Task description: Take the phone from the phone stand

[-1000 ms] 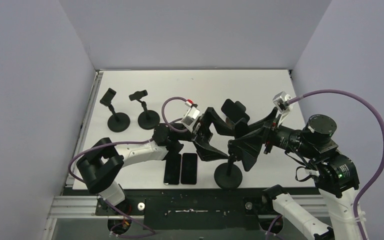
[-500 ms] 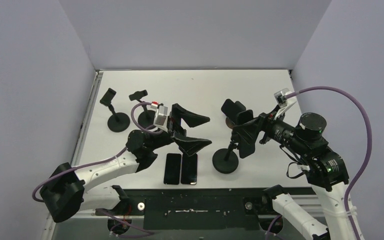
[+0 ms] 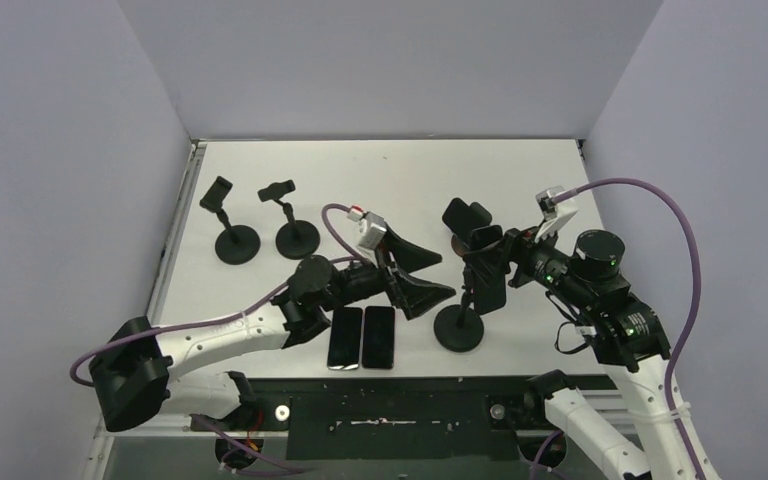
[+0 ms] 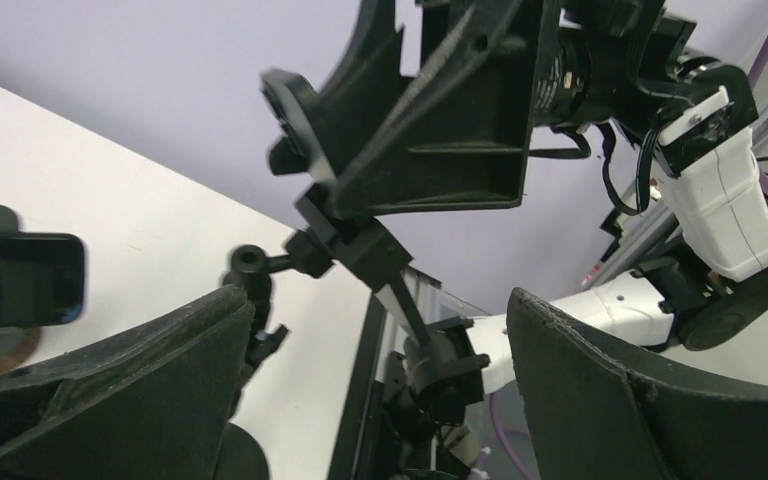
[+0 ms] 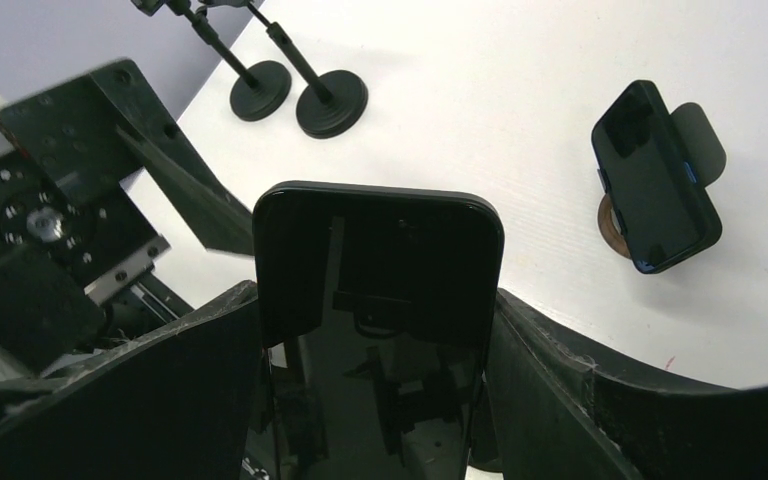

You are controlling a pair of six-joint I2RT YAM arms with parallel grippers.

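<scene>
white table (image 3: 260, 160), lavender walls (image 3: 360, 60)

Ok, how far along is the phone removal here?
Done: two phones lie flat near the front, and two stands back left are empty. In hand: the right gripper clasps a third phone at the front stand, left gripper open alongside. Left: lifting it clear, plus a fourth phone mounted behind.

Left gripper (image 4: 380, 310) jaws apart; right gripper (image 4: 360, 120), seemingly closed, atop phone stand (image 4: 355, 250).
</scene>
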